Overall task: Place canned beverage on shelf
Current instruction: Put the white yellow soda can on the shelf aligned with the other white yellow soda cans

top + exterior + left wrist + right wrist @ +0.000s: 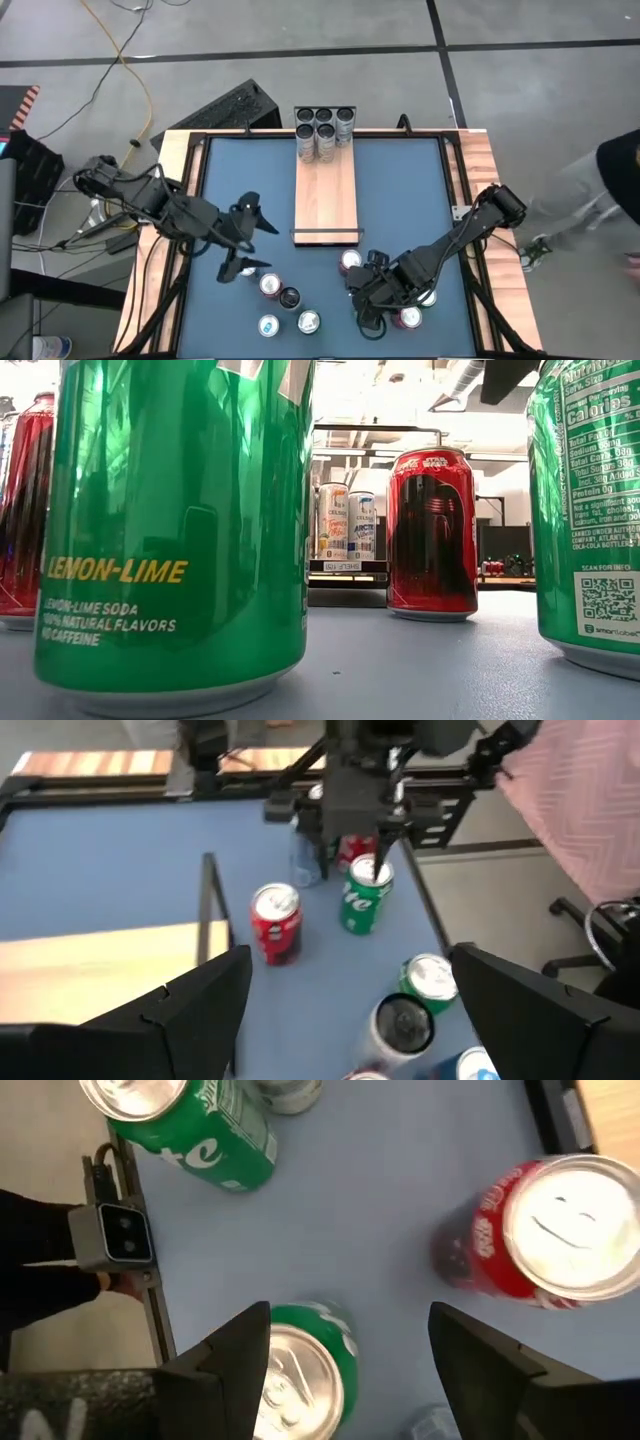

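The shelf (326,195) is a pale wood plank lying on the blue table, with several cans (325,130) standing at its far end. More cans stand loose near the front edge. My right gripper (368,300) (348,1315) is open and points down over a green can (300,1375) (365,895). That can stands upright on the table, just under one finger, and I see no touch. A red can (560,1230) stands beside it. My left gripper (250,237) (350,960) hangs open above the table, left of the shelf's near end, holding nothing.
Loose cans stand at the front: red (270,285), black (290,298) and two pale ones (268,325) (309,321). A red can (350,262) stands near the shelf's black wire rail (326,235). In the low view a green can (180,530) fills the foreground.
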Robot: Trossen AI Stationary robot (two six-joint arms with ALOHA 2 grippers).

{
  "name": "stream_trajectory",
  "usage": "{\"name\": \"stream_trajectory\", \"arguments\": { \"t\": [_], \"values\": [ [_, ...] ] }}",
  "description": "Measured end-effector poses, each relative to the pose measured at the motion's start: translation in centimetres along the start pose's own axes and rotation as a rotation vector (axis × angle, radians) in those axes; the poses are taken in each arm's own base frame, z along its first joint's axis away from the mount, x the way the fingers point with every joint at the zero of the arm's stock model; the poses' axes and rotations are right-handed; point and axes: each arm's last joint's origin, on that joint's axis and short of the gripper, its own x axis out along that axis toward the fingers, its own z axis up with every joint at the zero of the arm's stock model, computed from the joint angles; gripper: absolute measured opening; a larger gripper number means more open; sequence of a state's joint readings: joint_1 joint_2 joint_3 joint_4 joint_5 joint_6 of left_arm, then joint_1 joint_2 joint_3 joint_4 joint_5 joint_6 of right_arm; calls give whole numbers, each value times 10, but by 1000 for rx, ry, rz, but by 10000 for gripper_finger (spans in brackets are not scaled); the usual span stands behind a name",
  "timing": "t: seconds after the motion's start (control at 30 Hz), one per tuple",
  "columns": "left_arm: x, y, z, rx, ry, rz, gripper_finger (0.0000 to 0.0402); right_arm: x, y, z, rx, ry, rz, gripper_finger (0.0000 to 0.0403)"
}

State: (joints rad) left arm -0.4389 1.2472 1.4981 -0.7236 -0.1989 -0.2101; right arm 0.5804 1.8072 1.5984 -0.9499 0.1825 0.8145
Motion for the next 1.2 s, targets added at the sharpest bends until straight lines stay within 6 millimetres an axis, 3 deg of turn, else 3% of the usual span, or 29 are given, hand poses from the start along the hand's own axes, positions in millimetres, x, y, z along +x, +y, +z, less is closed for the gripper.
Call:
{"name": "stream_trajectory", "arguments": {
  "t": [0.4,0.6,0.8,1.07,1.2],
  "values": [
    [30,-5,-46,11,-135,-144,332,-2,5,-1,-6,-14,28,256],
    [42,-5,-62,47,-191,-199,332,-2,6,-2,-12,-6,38,256],
    [57,-8,-76,-24,-194,-288,332,-2,6,-2,-10,-19,33,256],
    [61,-4,-83,23,-185,-146,332,-2,7,0,-11,-54,28,256],
    [66,-2,-85,-62,-183,-45,332,-2,8,2,-7,-71,43,256]
  ]
}}
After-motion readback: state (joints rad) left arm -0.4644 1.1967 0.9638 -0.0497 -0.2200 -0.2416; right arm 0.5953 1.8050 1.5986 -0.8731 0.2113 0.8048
